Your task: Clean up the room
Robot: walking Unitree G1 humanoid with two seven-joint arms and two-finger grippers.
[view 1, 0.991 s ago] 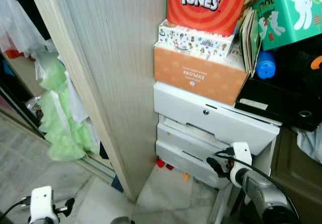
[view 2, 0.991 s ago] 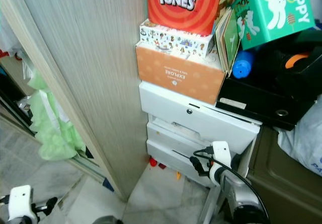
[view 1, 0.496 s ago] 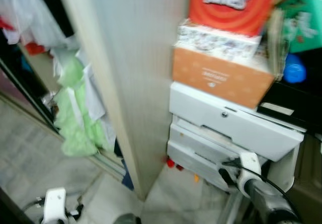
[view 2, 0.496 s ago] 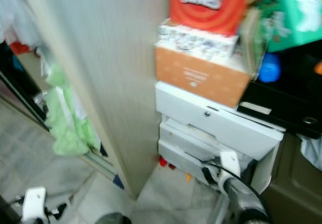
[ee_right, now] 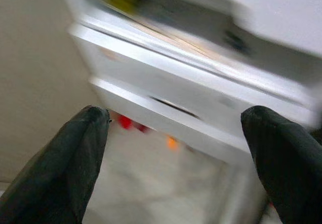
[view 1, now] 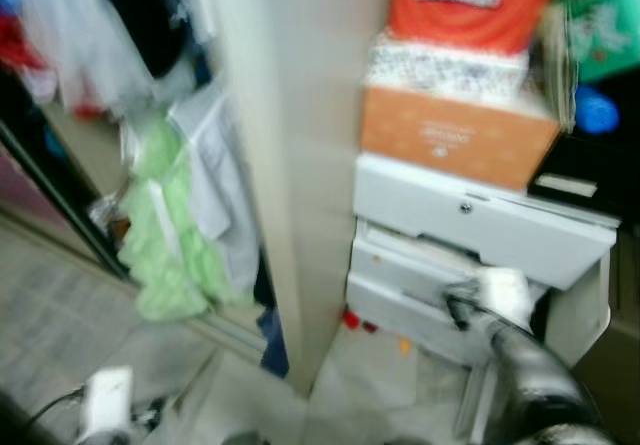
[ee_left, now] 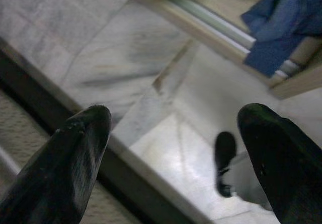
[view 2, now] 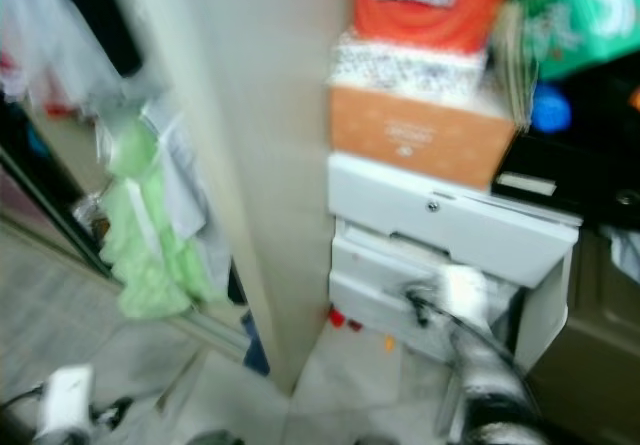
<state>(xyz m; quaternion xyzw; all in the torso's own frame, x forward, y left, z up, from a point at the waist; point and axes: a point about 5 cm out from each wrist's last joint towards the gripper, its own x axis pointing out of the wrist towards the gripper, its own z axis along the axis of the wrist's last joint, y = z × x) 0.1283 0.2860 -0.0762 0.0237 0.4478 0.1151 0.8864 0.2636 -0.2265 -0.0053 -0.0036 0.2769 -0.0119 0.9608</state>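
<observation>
The eye views are blurred. My right gripper [ee_right: 176, 153] is open and empty, held just in front of the lower drawers of a white drawer unit [view 1: 470, 235]. Small red [view 1: 352, 320] and orange [view 1: 403, 344] bits lie on the floor under that unit, also seen as the red bit [ee_right: 126, 122] in the right wrist view. My left gripper [ee_left: 173, 148] hangs low at the left, open and empty above the pale marble floor [ee_left: 100, 48]. A green garment [view 1: 170, 235] hangs in the open wardrobe at the left. A blue cloth [ee_left: 282, 27] lies at the wardrobe's sliding track.
A tall light wooden panel [view 1: 300, 165] stands between the wardrobe and the drawers. On the drawer unit are stacked an orange box [view 1: 450, 135] and a red printed box [view 1: 465, 0], with a green box [view 1: 610, 15] and black cases at the right. A dark doorsill [ee_left: 45, 133] crosses the floor.
The whole picture has shifted and blurred, showing more of the wardrobe at the left: the camera has turned. My right arm stays before the drawers and my left arm stays low.
</observation>
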